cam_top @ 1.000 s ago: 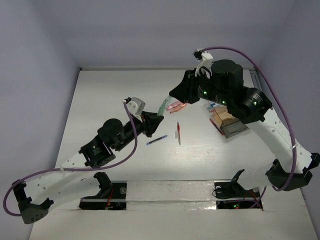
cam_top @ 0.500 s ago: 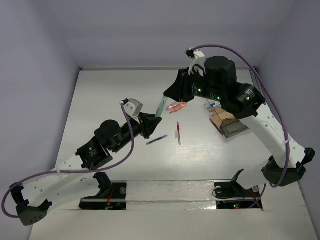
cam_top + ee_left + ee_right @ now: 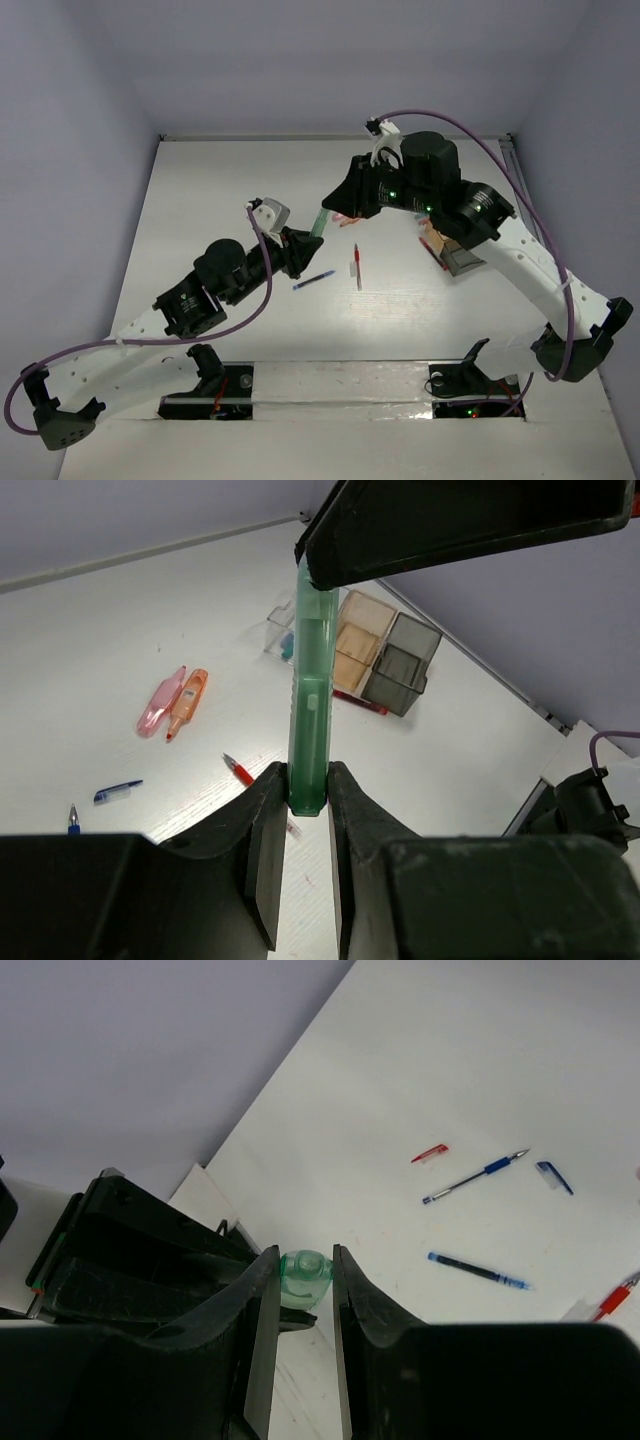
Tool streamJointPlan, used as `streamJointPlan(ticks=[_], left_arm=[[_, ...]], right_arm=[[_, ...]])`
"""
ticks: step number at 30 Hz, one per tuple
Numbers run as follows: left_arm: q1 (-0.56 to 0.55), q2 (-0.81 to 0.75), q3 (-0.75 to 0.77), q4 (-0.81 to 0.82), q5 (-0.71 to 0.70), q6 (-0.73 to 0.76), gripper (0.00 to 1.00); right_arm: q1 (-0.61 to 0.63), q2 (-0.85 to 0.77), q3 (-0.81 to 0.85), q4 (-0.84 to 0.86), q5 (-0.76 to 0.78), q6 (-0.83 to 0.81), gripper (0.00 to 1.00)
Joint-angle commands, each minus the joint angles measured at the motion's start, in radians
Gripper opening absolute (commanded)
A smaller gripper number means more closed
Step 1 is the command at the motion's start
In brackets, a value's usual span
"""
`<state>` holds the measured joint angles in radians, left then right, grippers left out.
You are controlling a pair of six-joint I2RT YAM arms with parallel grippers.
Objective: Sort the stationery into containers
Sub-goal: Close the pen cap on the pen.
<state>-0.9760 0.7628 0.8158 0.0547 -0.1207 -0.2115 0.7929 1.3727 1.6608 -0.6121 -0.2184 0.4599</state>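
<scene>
While the left gripper (image 3: 308, 810) clamped the green marker (image 3: 310, 695) by one end, it looked light, stiff, slick; the right gripper (image 3: 306, 1282) straddled its far end, grip unclear.

The boxes (image 3: 398, 680), clear, orange-tan and grey, stand joined in one cluster. Left of them a translucent green marker (image 3: 310, 690) is held tilted off the table. Further left of the boxes lie a red pen (image 3: 357, 266), a blue pen (image 3: 314, 281), and a pink piece (image 3: 160, 702) beside an orange piece (image 3: 187, 702).
</scene>
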Motion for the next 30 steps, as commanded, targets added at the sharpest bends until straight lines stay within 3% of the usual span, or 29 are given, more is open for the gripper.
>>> streamJointPlan(ticks=[1,17,30], left_arm=[[-0.007,-0.026,0.079,0.149,-0.014,-0.012,0.00],[-0.007,0.039,0.210,0.146,-0.033,-0.011,0.00],[0.002,0.089,0.322,0.106,-0.088,0.047,0.00]], right_arm=[[-0.003,-0.049,-0.068,0.026,-0.027,0.003,0.00],[0.088,-0.119,-0.381,0.124,-0.004,0.049,0.00],[0.276,-0.121,-0.630,0.275,0.099,0.167,0.00]])
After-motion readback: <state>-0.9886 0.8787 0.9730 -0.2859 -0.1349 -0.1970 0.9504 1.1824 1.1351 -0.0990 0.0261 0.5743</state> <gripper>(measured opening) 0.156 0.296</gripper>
